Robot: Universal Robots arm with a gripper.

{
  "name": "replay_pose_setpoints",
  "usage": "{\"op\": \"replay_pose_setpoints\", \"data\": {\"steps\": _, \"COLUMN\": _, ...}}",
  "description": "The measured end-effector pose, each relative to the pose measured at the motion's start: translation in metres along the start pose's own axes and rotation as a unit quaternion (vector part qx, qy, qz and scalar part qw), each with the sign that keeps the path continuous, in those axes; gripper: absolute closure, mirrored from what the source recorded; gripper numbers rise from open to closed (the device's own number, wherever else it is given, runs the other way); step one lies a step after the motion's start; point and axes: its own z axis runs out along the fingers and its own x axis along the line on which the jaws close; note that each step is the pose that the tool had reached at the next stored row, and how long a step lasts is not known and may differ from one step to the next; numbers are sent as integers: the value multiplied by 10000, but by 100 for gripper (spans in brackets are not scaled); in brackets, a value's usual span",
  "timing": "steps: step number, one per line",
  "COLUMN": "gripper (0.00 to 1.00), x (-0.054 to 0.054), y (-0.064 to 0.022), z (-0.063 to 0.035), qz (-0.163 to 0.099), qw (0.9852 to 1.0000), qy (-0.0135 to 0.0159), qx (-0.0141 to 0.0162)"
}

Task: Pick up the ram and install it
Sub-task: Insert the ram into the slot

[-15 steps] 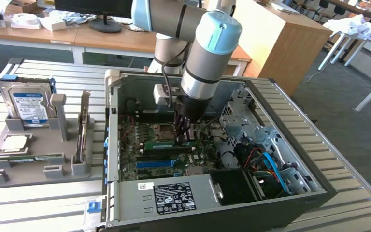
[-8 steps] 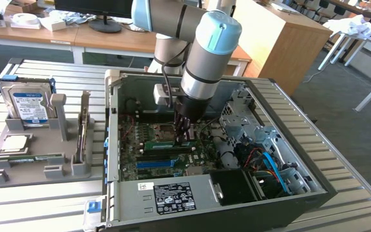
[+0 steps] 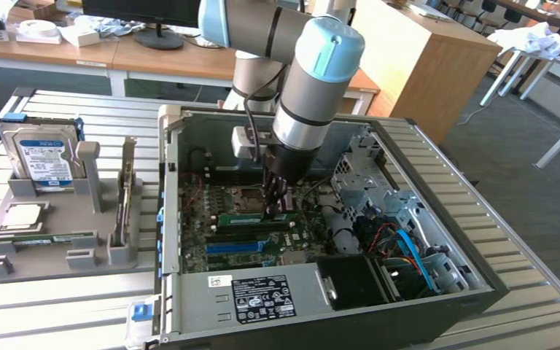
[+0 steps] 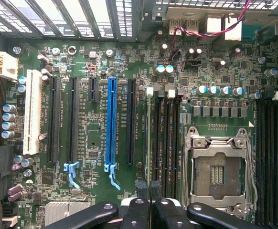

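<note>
Inside the open computer case (image 3: 260, 295), the gripper (image 3: 278, 213) (image 4: 151, 198) is clamped on the ram (image 3: 243, 217) (image 4: 148, 138), holding it on edge at the memory slots (image 4: 165, 138), just beside the empty processor socket (image 3: 249, 197) (image 4: 219, 171)

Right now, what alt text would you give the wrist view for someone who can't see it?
The pincer grips the ram, seen edge-on, at the black memory slots of a green motherboard. An empty processor socket lies beside those slots, and a blue slot lies on their other side.
</note>
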Motion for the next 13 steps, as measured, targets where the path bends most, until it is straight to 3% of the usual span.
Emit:
{"op": "replay_pose_setpoints", "data": {"steps": 9, "gripper": 88, "x": 0, "y": 0, "z": 2, "qz": 7, "qw": 10000, "qy": -3, "qx": 24}}
{"op": "replay_pose_setpoints", "data": {"steps": 13, "gripper": 88, "x": 0, "y": 0, "z": 6, "qz": 148, "qw": 9999, "qy": -9, "qx": 28}}
